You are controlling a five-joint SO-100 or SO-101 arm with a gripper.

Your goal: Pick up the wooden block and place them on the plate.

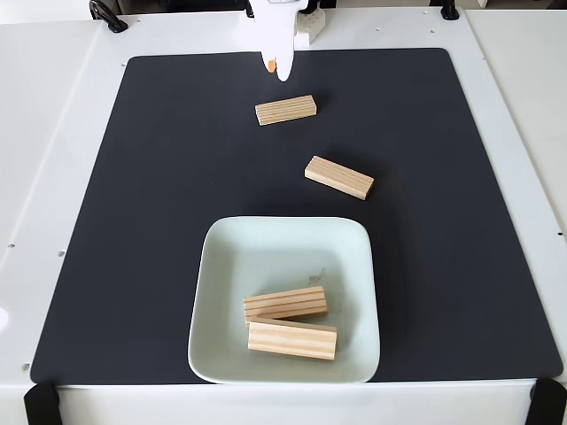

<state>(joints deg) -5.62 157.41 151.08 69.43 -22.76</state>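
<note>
Two wooden blocks lie inside the plate (pixel 221 266) near its front: one (pixel 285 303) slightly tilted, the other (pixel 292 340) just below it and touching it. Two more wooden blocks rest on the black mat, one (pixel 286 109) near the top centre and one (pixel 339 177) angled, right of centre, just above the plate. My white gripper (pixel 277 67) hangs at the top of the fixed view, a little above and left of the upper block, with an orange tip showing. Nothing is seen between its fingers; whether they are open or shut is unclear.
A black mat (pixel 133 221) covers most of the white table (pixel 44 133). Black clamps sit at the front corners (pixel 40 403) (pixel 547 400) and at the back edge (pixel 108 16).
</note>
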